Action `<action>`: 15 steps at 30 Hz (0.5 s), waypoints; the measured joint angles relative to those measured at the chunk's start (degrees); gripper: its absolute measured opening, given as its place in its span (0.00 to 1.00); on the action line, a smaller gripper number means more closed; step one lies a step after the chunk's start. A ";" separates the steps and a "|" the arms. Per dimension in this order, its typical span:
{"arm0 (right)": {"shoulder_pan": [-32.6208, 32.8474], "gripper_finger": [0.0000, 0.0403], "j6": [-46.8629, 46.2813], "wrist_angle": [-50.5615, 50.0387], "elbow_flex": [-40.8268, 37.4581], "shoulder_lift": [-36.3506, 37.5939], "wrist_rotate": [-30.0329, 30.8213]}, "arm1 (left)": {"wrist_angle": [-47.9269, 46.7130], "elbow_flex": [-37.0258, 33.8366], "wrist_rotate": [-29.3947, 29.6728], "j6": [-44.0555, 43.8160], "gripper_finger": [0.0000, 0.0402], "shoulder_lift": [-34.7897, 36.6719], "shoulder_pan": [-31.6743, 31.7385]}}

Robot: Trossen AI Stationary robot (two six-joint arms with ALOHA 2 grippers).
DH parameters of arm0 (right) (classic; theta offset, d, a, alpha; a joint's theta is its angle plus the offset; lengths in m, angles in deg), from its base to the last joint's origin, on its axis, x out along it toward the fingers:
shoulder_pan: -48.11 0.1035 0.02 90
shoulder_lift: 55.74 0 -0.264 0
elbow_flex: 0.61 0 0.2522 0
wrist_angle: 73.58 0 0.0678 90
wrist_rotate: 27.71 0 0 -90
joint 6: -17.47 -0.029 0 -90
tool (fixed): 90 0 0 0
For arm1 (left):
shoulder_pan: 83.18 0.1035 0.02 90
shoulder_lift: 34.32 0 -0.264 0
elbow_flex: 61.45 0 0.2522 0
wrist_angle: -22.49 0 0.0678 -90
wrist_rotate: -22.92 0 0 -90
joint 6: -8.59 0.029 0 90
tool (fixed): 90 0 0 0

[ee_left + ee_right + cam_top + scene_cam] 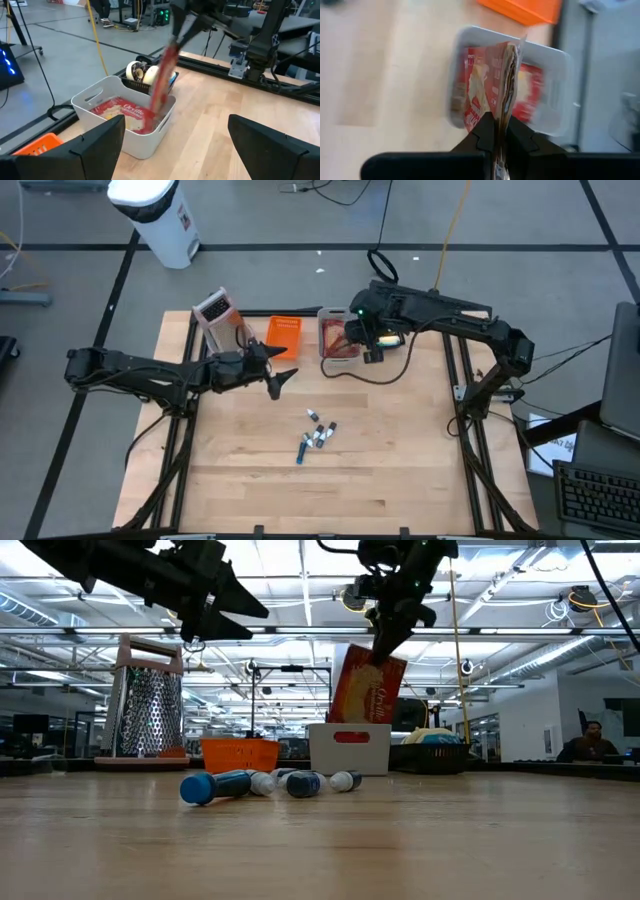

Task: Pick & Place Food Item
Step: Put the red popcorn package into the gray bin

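Across the wooden table [400, 460], a red popcorn packet [366, 688] is pinched by the closed right gripper [385, 640] above the white bin [348, 748] below it, where its lower edge could be snagged on the rim while the wide-open left gripper [283, 378] is kept empty.

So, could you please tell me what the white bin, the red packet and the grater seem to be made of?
White bin: likely matte moulded plastic, judging by its rounded corners and cut-out handle slot.
Red packet, pinched in the right claw: printed paper or film, probably; thin, flat and flexing.
Grater: perforated shiny metal, apparently steel, with a pale handle of unclear material.
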 joint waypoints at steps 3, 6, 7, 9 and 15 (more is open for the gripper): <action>0.50 0.02 -0.61 -0.68 0.00 0.00 -4.08 | -0.03 0.00 -0.01 0.04 0.89 -0.04 0.00; 0.68 0.02 -1.13 -0.51 0.00 -0.25 -4.15 | 0.02 0.00 0.00 0.00 0.89 -0.04 0.00; 0.68 0.02 -1.18 -0.29 0.00 -0.67 -4.22 | 0.00 0.00 0.00 0.02 0.89 -0.04 0.00; 0.63 0.02 -1.36 -0.26 -0.01 -1.42 -4.26 | 0.03 0.00 -0.02 0.00 0.89 -0.04 0.00; 0.16 0.05 -0.78 0.75 -0.02 -5.20 -2.87 | 0.00 0.00 -0.04 -0.35 0.89 -0.04 0.00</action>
